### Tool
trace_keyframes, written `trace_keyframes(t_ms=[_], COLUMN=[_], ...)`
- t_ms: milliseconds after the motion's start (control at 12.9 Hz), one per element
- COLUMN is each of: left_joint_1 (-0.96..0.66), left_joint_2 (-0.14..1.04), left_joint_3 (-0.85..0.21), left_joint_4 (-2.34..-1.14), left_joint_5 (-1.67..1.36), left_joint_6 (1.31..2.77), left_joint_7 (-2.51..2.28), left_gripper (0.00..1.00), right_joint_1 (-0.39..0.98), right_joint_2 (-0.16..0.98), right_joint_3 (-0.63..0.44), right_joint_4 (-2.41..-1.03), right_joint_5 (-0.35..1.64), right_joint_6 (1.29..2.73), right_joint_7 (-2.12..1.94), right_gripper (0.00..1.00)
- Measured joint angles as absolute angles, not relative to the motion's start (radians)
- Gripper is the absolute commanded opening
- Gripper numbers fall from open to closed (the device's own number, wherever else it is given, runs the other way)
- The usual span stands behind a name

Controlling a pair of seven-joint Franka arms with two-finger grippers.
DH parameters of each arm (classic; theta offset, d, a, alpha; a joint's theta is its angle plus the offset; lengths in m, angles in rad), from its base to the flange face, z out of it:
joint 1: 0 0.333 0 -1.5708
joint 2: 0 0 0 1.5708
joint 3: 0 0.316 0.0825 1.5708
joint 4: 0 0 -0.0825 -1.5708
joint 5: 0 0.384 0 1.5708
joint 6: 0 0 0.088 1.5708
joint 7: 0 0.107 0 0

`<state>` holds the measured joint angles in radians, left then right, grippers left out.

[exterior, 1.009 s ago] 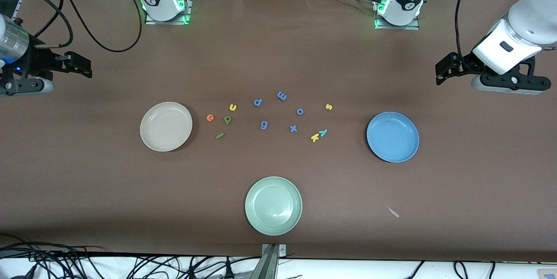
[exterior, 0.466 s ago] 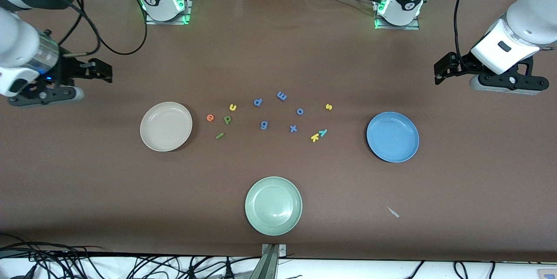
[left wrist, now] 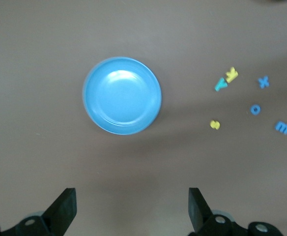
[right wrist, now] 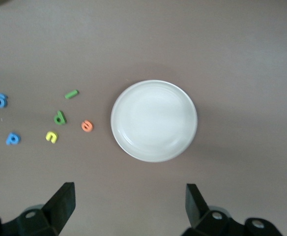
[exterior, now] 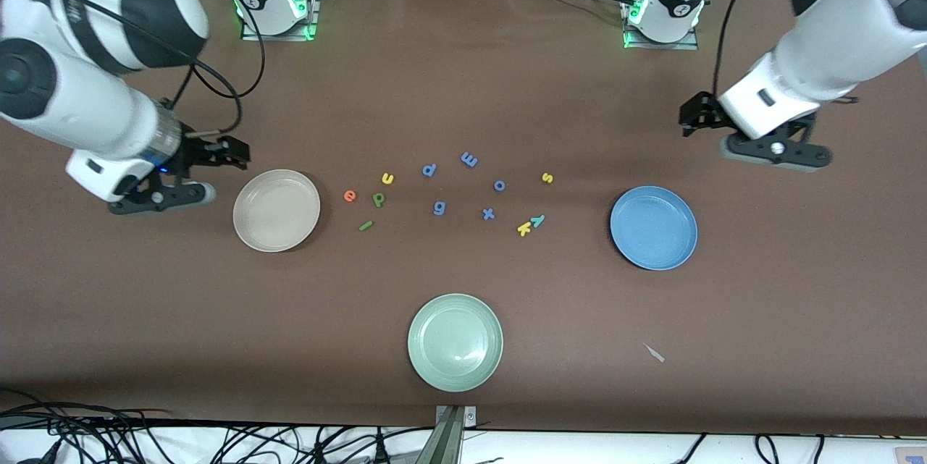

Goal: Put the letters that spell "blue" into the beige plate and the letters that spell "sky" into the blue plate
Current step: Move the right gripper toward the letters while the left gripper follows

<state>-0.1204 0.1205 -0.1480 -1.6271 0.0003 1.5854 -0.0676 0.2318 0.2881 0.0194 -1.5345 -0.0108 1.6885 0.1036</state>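
Broadly, both arms reach out high over the brown counter, wrists bent down. The right gripper hangs over bare counter just beside the beige plate, toward the right arm's end, jaws wide and empty. The left gripper hangs over bare counter near the blue plate, jaws wide and empty too. A green plate sits nearest the front camera. Between the beige and blue plates lie the small letters: e, u, p and l near the beige plate; s, k and y toward the blue plate, k and y touching.
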Motion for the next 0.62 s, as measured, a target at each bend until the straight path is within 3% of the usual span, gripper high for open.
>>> trace_keyframes(t_ms=[388, 621], left_joint_1=[-0.232, -0.29], left_joint_2=[0.394, 0.536], left_joint_3=[-0.164, -0.167], left_joint_4=[-1.545, -1.503], left_joint_5=[0.0, 0.0], left_joint_6=[1.692, 1.874], left_joint_7=[-0.048, 0.063], left_gripper=[1.0, 1.0], right_joint_1=[0.26, 0.26], right_joint_2=[0.362, 0.368], right_joint_3=[0.133, 0.147], right_joint_4=[-1.683, -1.865], right_joint_5=[-0.011, -0.011], right_joint_6=[1.969, 2.188], right_joint_7=[0.353, 0.41], right_gripper=[0.99, 0.99])
